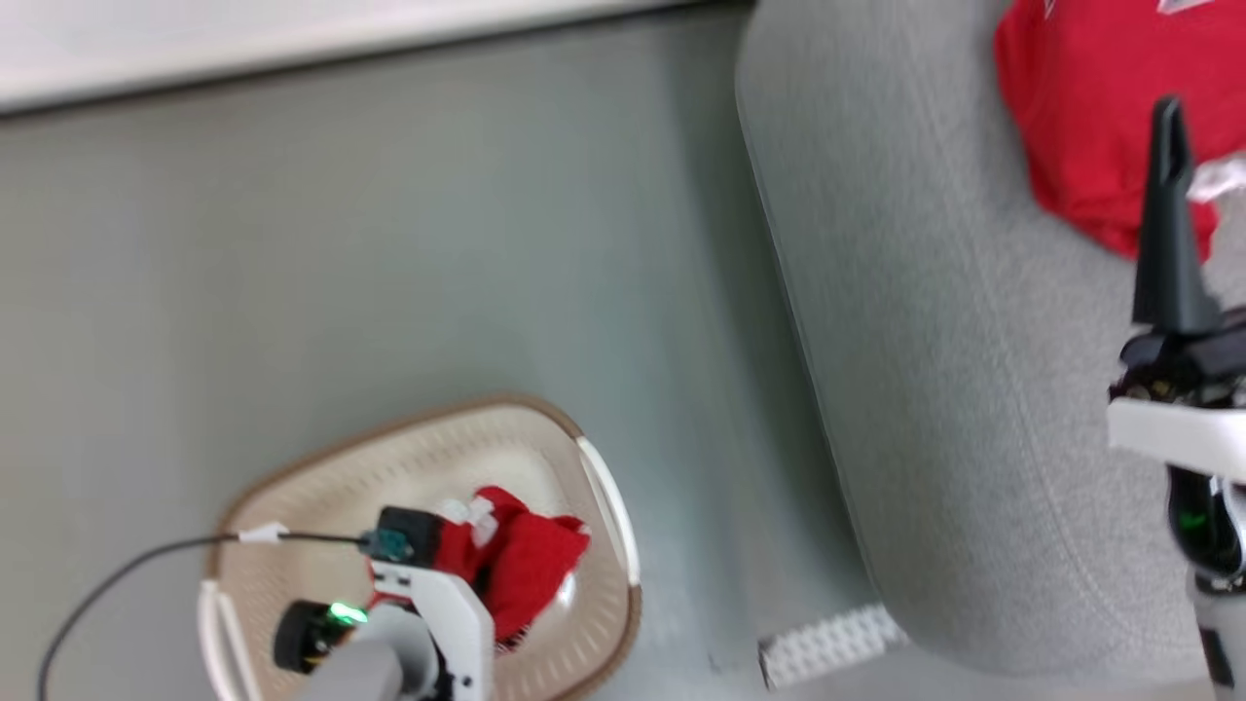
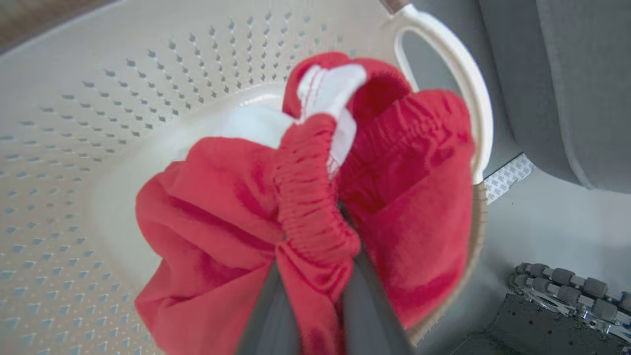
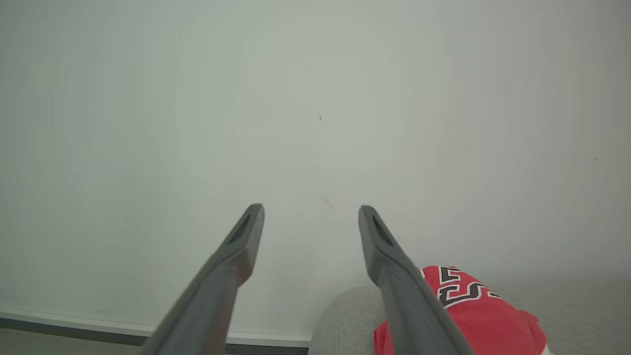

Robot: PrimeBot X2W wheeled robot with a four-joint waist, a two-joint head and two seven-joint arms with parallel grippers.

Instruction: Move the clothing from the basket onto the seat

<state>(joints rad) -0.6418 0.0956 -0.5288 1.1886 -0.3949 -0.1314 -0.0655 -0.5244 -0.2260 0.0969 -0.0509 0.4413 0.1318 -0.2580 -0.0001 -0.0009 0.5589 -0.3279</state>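
Head view, holder: the left gripper [image 1: 467,574] reaches down into the basket [image 1: 584,453] at the near left, with a bunched red garment [image 1: 526,560] at its tip.
Head view, target: the seat [image 1: 925,341] lies to the right of the basket, across a strip of bare floor [image 1: 389,243]; a red jersey [image 1: 1081,127] already rests on its far right part.
Head view, other arm: the right gripper [image 1: 1168,204] hangs over the seat, just beside the jersey, well apart from the basket.
Head view, judgement: the carry goes rightward, and the left arm is the one that bears the load.
Left wrist view, grip: the two fingers are clamped together on the garment's gathered elastic band, which runs away from the gripper along the fingers; the cloth sags to both sides above the basket floor.
Left wrist view, labels: a white inner patch shows, with no legible print.
Right wrist view, grip: the fingers stand apart and empty, pointing at a pale wall.
Right wrist view, writing: the jersey bears black-and-white block letters, partly hidden by a finger; I cannot read them.
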